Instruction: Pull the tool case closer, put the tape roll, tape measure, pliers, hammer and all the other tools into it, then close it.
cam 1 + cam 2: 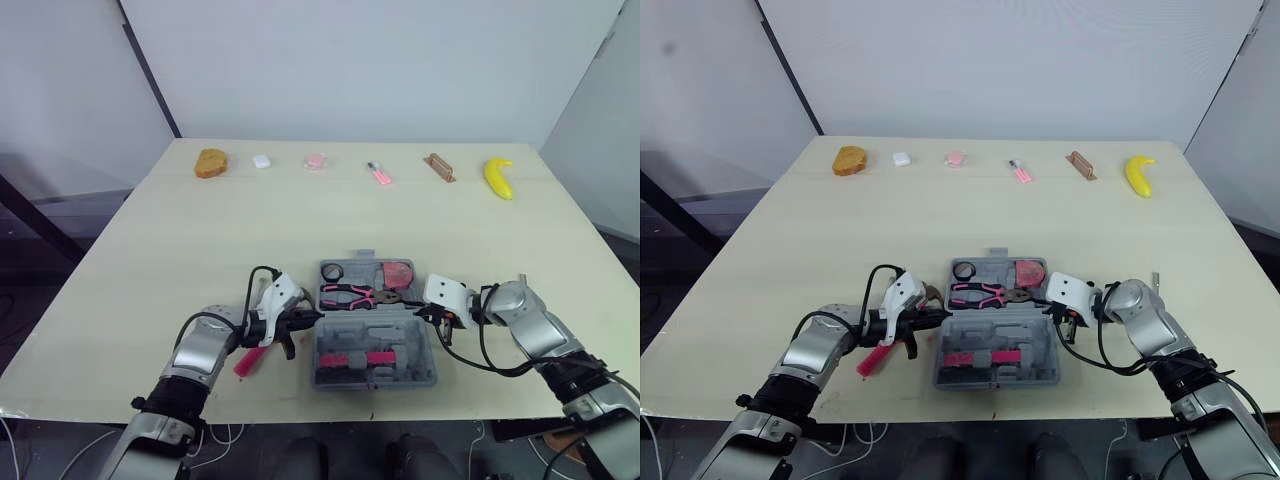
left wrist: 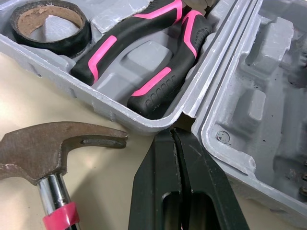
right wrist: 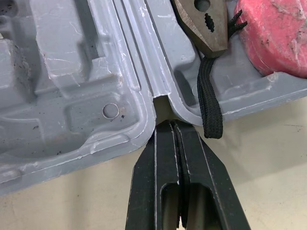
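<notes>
The tool case (image 1: 424, 372) lies open and flat on the light wooden table (image 1: 180, 240), close to the near edge and directly between the two arms, with its hinge line running left to right. In the far half the tape roll (image 2: 53, 47) sits in the left corner, the pink-and-black pliers (image 1: 348, 294) lie across the middle with their steel nose pointing right, and the red tape measure (image 1: 398, 273) fills the right corner; a black strap (image 3: 209, 96) runs from beside the pliers' nose over the rim to the tabletop. The near half holds moulded recesses and a few pink-and-black pieces (image 1: 362, 358) too small to identify. The hammer (image 2: 48, 148) is outside the case, on the table just to its left, its rusty claw head near the case's left wall and its pink-banded shaft running back toward the near edge under the left arm. The left gripper (image 2: 173, 134) has its fingers pressed flat together with nothing between them, tips at the hinge notch on the case's left side. The right gripper (image 3: 169, 125) mirrors it, its fingers likewise clamped together and empty, tips at the hinge notch on the right side. Along the far edge stand a brown bread-like piece (image 1: 211, 162), a small white object (image 1: 262, 160), a pink object (image 1: 316, 160), a pink marker-like item (image 1: 379, 174), a brown block (image 1: 439, 167) and a banana (image 1: 498, 177).
</notes>
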`<state>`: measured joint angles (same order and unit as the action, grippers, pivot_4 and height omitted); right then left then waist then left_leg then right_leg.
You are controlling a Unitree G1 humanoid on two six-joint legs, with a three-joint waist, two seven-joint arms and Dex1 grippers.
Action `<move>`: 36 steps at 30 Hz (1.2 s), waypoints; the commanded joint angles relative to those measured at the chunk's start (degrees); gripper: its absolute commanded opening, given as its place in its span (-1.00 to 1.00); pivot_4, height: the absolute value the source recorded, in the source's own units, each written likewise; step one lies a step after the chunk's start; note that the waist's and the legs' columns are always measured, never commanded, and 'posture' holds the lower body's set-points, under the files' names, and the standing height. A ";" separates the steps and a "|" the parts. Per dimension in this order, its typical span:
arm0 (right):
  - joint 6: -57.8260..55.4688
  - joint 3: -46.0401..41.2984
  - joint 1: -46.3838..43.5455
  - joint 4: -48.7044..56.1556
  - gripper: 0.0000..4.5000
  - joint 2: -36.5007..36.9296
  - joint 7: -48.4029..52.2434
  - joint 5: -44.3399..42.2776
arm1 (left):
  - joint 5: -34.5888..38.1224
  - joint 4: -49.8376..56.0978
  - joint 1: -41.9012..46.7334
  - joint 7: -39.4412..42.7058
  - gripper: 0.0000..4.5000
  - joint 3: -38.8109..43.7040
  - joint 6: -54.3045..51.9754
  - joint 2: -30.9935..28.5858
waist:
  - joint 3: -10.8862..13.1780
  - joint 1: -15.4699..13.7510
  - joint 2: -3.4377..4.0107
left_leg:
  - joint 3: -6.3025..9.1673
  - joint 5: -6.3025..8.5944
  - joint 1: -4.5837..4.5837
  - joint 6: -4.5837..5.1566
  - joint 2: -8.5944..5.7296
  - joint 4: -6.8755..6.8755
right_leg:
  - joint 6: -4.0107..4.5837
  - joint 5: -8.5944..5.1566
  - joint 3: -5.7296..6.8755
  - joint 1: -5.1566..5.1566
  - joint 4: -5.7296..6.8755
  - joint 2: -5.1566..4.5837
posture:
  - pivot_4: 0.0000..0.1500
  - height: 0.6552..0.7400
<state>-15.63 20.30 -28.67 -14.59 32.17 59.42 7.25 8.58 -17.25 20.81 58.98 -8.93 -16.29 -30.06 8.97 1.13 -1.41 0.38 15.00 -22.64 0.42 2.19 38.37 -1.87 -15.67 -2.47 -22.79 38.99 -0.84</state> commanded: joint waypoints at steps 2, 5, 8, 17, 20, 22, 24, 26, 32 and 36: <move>-1.08 1.21 1.38 2.47 -1.00 -0.98 0.80 -0.43 | 0.28 1.90 0.45 -0.19 -0.99 -0.13 0.21 0.65 | 0.00 -0.06 0.00 | 0.01 0.00 0.00 0.00 0.00 0.00 | 0.00 0.00 0.00 0.00 0.00 0.00 | 1.00 1.00; -2.15 1.10 1.95 3.93 -1.00 -1.28 1.17 -1.02 | 0.22 2.08 0.15 -0.73 -0.99 0.26 -0.12 0.44 | 0.00 -0.12 0.00 | 0.01 0.00 0.00 0.00 0.00 0.00 | 0.00 0.00 0.00 0.00 0.00 0.00 | 1.00 1.00; -2.56 1.35 2.00 4.32 -1.00 -1.65 0.98 -0.80 | 0.31 2.13 -0.13 -0.51 -0.99 0.52 -0.07 0.01 | 0.00 -0.12 0.00 | 0.03 0.00 -0.01 0.00 0.00 -0.01 | 0.00 0.00 0.00 0.00 0.00 0.00 | 1.00 1.00; -2.38 1.34 1.90 3.98 -1.00 -1.65 1.08 -0.60 | 0.74 4.62 -1.92 -0.34 -0.99 0.65 -1.14 -0.59 | 0.00 0.13 0.00 | 0.04 0.00 -0.01 0.00 0.02 -0.03 | 0.01 -0.01 0.00 -0.01 -0.01 0.02 | 1.00 1.00; -2.46 1.49 2.08 4.27 -1.00 -1.67 1.21 -0.61 | 0.76 4.93 -2.44 -0.58 -0.99 0.85 -1.29 -0.64 | 0.00 0.25 0.00 | 0.05 0.00 -0.01 0.00 0.02 -0.03 | 0.01 -0.01 0.00 -0.01 -0.02 0.02 | 1.00 1.00; -2.64 1.60 2.16 4.50 -1.00 -1.70 1.39 -0.69 | 0.80 5.21 -2.73 -0.60 -0.99 0.94 -1.42 -0.73 | 0.00 0.42 0.00 | 0.06 0.00 -0.01 0.00 0.02 -0.04 | 0.01 -0.01 0.00 -0.01 -0.02 0.02 | 1.00 1.00; -2.69 1.67 2.14 4.52 -1.00 -1.68 1.52 -0.69 | 0.81 5.50 -2.93 -0.57 -0.99 1.02 -1.55 -0.77 | 0.00 0.61 0.00 | 0.07 0.00 -0.01 0.00 0.02 -0.05 | 0.01 -0.01 0.00 -0.01 -0.02 0.01 | 1.00 1.00; -2.73 1.69 2.16 4.57 -1.00 -1.55 1.63 -0.64 | 0.83 5.76 -3.09 -0.52 -0.99 1.04 -1.72 -0.78 | 0.00 0.70 0.00 | 0.10 0.00 -0.01 0.00 0.02 -0.05 | 0.01 -0.01 0.00 -0.01 -0.02 0.01 | 1.00 1.00; -3.72 1.68 3.00 6.19 -1.00 -0.59 2.71 -1.10 | 1.00 6.98 -3.84 -0.47 -0.99 1.00 -2.40 -0.79 | 0.01 0.77 0.01 | 0.12 0.01 -0.03 0.00 0.01 -0.06 | 0.00 -0.01 0.01 -0.01 -0.04 -0.02 | 1.00 1.00; -4.50 1.68 3.70 7.44 -1.00 -0.29 3.08 -1.31 | 1.08 7.62 -4.51 -0.32 -0.99 1.06 -2.65 -1.01 | 0.01 0.78 0.01 | 0.16 0.01 -0.04 0.00 0.00 -0.07 | 0.00 -0.01 0.00 -0.01 -0.06 -0.04 | 1.00 1.00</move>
<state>-19.86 20.35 -26.04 -9.08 32.25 60.75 6.97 9.10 -11.74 17.01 58.27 -7.30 -18.73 -30.94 8.98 1.91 -1.41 0.54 15.01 -22.68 0.42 2.18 38.30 -1.87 -15.68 -2.47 -22.80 38.93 -0.88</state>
